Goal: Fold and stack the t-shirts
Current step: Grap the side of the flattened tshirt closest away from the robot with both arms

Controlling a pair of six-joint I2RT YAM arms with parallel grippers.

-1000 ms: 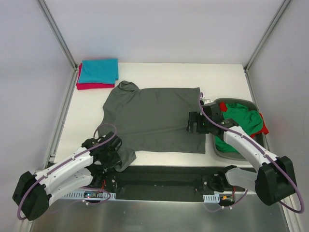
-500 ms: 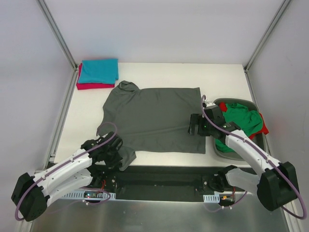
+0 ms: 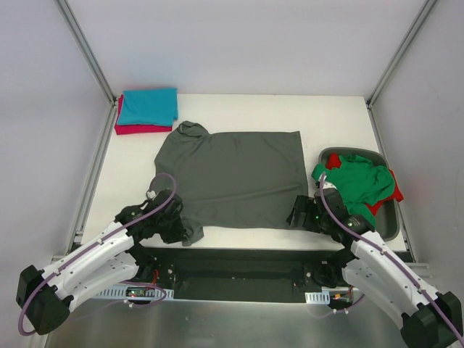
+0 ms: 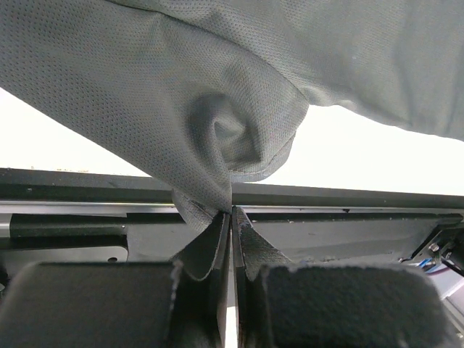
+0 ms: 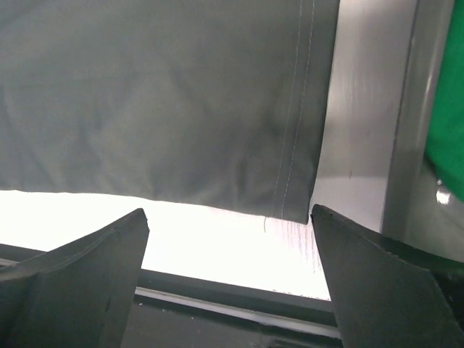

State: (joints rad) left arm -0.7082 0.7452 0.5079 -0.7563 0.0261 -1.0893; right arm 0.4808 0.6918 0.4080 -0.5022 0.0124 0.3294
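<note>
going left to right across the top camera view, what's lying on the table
teal t-shirt folded on top of the crimson-pink t-shirt → dark grey t-shirt spread flat → tub holding the green t-shirt and red t-shirt

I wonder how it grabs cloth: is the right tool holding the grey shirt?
No, the right tool stands wide open and empty, short of the corner of the dark grey t-shirt.
</note>
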